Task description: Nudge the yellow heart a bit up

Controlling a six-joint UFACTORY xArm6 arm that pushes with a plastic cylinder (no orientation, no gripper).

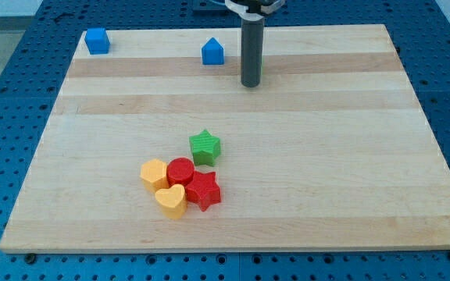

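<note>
The yellow heart [171,200] lies near the view's bottom, left of centre, touching the red star [204,190] on its right. Above it are a yellow hexagon-like block [154,173] and a red round block [181,171], packed close together. A green star [205,147] sits just above that cluster. My tip [250,84] rests on the board near the view's top, right of centre, far above the heart and the cluster. A sliver of green shows behind the rod [259,66].
A blue cube [97,40] stands at the board's top left corner. A blue house-shaped block [212,52] stands near the top edge, just left of the rod. The wooden board [366,156] lies on a blue perforated table.
</note>
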